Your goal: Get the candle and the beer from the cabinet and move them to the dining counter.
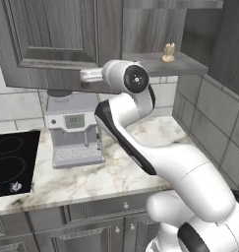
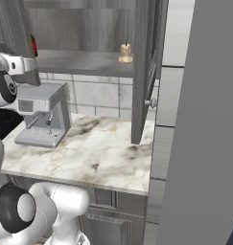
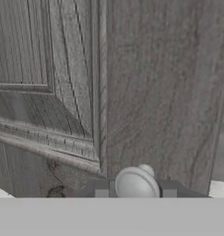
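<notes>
Tool [image 3: 135, 190] shut on cab knob [image 3: 136, 183], marble worktop [image 1: 106, 174] below.

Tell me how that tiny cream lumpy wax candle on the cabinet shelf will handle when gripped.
The tiny cream lumpy wax candle is likely light, being very small. Its uneven wax surface may seat poorly between flat fingers and could mark under a hard squeeze. It stands upright on the dark grey-brown wooden cabinet shelf, so a nudge would probably tip it.
</notes>
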Tool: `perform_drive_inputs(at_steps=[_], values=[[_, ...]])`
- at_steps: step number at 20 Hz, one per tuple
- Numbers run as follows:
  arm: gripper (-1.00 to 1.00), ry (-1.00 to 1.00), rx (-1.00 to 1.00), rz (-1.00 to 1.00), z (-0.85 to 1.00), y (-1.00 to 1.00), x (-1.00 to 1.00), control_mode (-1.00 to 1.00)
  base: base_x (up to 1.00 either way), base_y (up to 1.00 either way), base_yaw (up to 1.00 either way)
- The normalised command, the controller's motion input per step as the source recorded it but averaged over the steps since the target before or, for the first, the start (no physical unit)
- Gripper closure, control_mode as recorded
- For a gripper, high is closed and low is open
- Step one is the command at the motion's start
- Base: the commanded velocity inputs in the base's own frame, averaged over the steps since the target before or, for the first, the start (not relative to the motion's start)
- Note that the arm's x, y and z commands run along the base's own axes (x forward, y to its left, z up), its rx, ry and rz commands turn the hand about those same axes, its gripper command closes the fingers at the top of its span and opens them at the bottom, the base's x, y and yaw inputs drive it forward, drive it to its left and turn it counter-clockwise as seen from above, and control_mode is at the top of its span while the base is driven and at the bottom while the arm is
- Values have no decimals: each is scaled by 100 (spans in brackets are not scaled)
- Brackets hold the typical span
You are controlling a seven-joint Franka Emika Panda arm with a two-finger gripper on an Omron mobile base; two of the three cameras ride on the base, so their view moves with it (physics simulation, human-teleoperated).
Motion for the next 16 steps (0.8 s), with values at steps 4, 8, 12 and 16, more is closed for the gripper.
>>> perform_drive_inputs(at_steps=[4, 8, 12, 16], values=[[100, 0, -4, 5, 0, 54, -34, -100, 0, 0, 0], [100, 0, -4, 4, 0, 54, -36, -100, 0, 0, 0], [100, 1, -4, 4, 0, 56, -34, -100, 0, 0, 0], [100, 1, -5, 2, 0, 65, -25, -100, 0, 0, 0]])
